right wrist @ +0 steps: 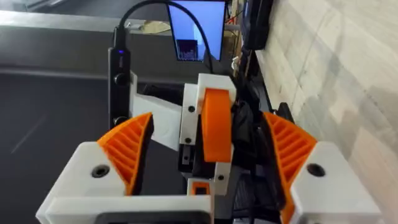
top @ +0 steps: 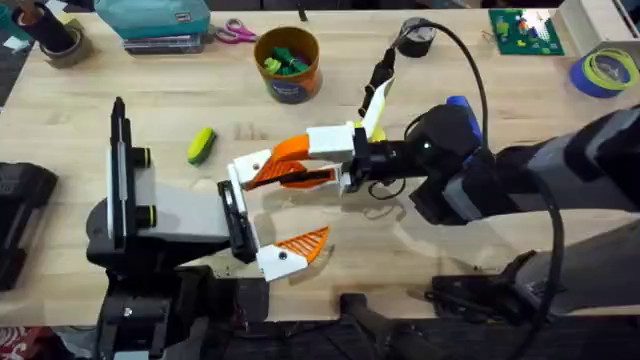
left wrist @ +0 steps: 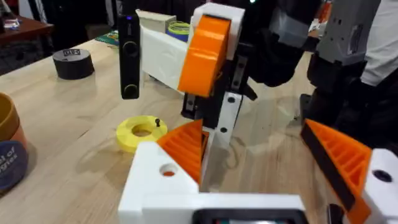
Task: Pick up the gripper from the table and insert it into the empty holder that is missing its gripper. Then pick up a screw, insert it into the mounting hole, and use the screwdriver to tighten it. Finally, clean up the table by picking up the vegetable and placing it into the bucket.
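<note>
Pale wooden table point(top: 450, 270): right gripper point(top: 285, 165), jaws spread wide, straddles the orange gripper point(right wrist: 216, 127) on the holder point(right wrist: 191, 115) (seating unclear) — any misalignment could jam it; left gripper point(top: 255, 215) gapes empty.

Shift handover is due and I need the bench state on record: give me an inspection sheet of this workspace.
Surface: pale wooden table, no spills seen.
Job's things: orange plastic fingertip sits on the white blocky holder; yellow-and-green toy vegetable lies on the table; yellow-brown round bucket holds green pieces.
Clutter: pink-handled scissors, black tape roll, yellow round spool, blue tape roll.
End effectors: left end effector open; right end effector open, straddling the holder.
Cables: black cable arcs over the right arm.
Surroundings: lit monitor beyond the table.
</note>
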`<state>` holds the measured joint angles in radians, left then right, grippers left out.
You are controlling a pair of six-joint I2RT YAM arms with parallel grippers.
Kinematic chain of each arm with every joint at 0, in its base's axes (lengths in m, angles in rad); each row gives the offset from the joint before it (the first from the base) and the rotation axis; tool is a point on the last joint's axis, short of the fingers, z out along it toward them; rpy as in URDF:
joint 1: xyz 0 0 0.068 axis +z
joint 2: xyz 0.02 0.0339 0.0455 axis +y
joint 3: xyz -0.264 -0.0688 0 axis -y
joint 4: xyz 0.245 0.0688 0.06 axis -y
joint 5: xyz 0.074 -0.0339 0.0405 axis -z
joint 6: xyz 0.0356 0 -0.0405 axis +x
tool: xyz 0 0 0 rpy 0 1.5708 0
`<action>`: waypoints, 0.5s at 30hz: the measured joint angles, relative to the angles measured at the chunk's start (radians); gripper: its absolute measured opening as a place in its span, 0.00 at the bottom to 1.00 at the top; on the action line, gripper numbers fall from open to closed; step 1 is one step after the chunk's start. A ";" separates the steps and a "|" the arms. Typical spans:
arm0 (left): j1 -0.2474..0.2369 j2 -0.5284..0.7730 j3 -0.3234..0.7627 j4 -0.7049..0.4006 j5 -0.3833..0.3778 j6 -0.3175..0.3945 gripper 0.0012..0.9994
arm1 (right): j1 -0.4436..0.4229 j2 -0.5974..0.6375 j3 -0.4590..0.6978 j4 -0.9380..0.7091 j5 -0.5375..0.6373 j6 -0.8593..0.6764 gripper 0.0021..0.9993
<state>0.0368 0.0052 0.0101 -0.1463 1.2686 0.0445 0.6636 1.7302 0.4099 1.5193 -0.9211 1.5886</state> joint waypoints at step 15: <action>0.000 0.000 0.000 0.000 0.000 0.000 0.99 | 0.000 0.000 0.000 0.000 0.000 0.000 1.00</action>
<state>0.0368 0.0051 0.0101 -0.1463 1.2686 0.0444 0.6632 1.7302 0.4099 1.5192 -0.9207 1.5887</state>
